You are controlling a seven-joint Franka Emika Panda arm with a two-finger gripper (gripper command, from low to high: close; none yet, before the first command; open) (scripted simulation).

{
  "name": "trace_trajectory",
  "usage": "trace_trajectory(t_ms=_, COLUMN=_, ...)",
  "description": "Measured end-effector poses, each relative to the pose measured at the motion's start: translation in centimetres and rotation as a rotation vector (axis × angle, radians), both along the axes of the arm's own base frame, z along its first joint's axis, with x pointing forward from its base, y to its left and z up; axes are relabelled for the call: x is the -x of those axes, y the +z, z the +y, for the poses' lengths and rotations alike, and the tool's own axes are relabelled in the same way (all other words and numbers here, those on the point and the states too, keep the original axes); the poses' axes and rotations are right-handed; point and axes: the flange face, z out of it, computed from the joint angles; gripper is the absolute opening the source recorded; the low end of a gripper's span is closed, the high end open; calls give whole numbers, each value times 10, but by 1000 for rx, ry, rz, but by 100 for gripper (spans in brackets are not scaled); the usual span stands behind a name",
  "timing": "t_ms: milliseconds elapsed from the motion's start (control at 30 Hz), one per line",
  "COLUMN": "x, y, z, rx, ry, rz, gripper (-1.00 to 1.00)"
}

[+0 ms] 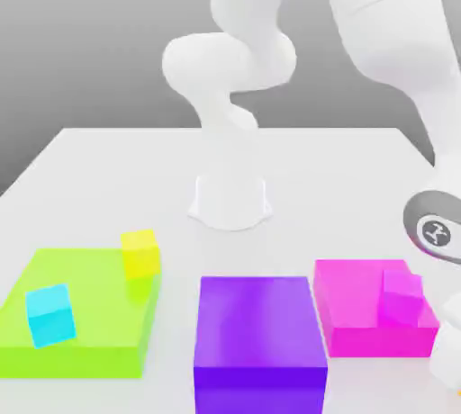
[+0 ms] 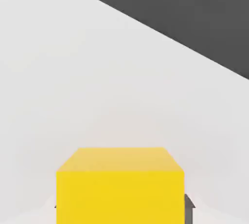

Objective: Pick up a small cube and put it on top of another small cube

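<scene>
While you are looking over this moment, the white robot arm [image 1: 396, 34] is reaching down at the exterior view's near right, over the white tabletop [image 1: 108, 178]. A lime-green flat slab [image 1: 90, 340] is lying at that view's near left, a purple flat slab [image 1: 259, 331] in the middle and a magenta flat slab [image 1: 356, 313] to the right.

In the hand view the gripper [image 2: 120, 208] is closing tight on a glossy yellow cube [image 2: 120, 189]: the dark fingers [image 2: 189, 207] are pressing its two sides, and the cube is sitting squarely between them, low over the table. Its faces are looking flat and even, with no long axis to favour.

You are probably choosing a base next. The small magenta cube [image 1: 402, 295] is sitting on the magenta slab's right part, near the arm's wrist, so it is looking the handiest. The small cyan cube [image 1: 49, 313] and a second small yellow cube [image 1: 140, 253], both at the green slab, are lying well apart from the hand, to the exterior view's left.
</scene>
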Motion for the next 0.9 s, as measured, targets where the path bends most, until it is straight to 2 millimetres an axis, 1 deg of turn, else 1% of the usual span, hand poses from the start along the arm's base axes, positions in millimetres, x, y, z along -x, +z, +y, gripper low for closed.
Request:
trace_trajectory(t_ms=100, x=2, y=41, z=-1, rx=3, ry=6, rz=1, gripper=-100)
trace_trajectory(t_ms=133, x=5, y=50, z=-5, rx=11, ry=23, rz=0, gripper=-100)
trace_trajectory(t_ms=400, x=41, y=109, z=-45, rx=57, ry=182, rz=-1, gripper=-100)
trace_trajectory(t_ms=633, x=81, y=156, z=-83, rx=19, ry=307, rz=2, gripper=-100)
trace_trajectory(t_ms=667, x=85, y=157, z=-87, rx=10, ry=319, rz=2, gripper=-100)
trace_trajectory(t_ms=700, x=87, y=150, z=-89, rx=6, ry=325, rz=2, gripper=-100)
trace_trajectory(t_ms=800, x=88, y=113, z=-92, rx=3, ry=329, rz=1, gripper=-100)
trace_trajectory(t_ms=833, x=88, y=104, z=-92, rx=3, ry=329, rz=1, gripper=100)
trace_trajectory(t_ms=900, x=89, y=104, z=-92, rx=3, ry=330, rz=1, gripper=100)
